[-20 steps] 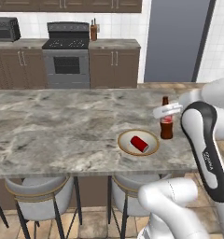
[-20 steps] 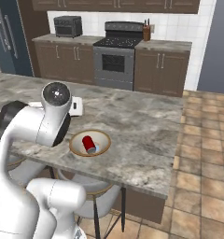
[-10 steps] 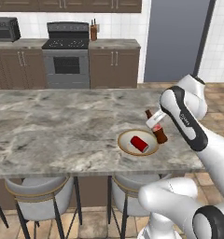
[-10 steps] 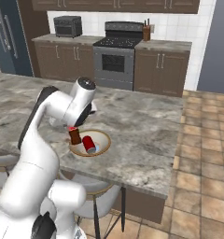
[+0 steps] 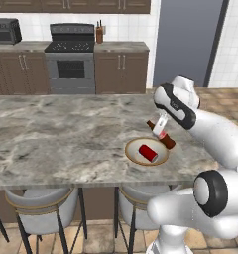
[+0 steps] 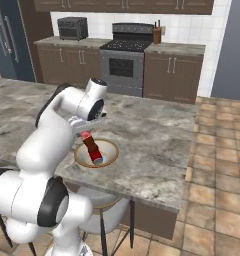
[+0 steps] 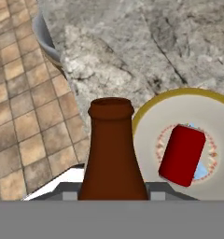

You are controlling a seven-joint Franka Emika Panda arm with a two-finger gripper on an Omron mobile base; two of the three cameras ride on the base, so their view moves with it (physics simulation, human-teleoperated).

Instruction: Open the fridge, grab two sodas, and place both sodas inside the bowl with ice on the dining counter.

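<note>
Item: arm. I see it bent over the desk [image 5: 66, 139], elbow high, forearm angled down toward the bowl [image 5: 133, 153].

Item: pincer [image 5: 160, 130]. Clamped narrow on a dark brown bottle [image 5: 161, 135] with a red label; the bottle hangs tilted, neck pointing up.

Item: bowl, wooden rim, pale inside. It sits on the desk directly beneath the pincer, near the desk's edge.

Item: red soda can [image 5: 148, 153]. Lying on its side in the bowl, just below the bottle; I cannot tell whether they touch.

Item: stool [image 5: 39, 211], below the desk edge, well apart from the pincer.
</note>
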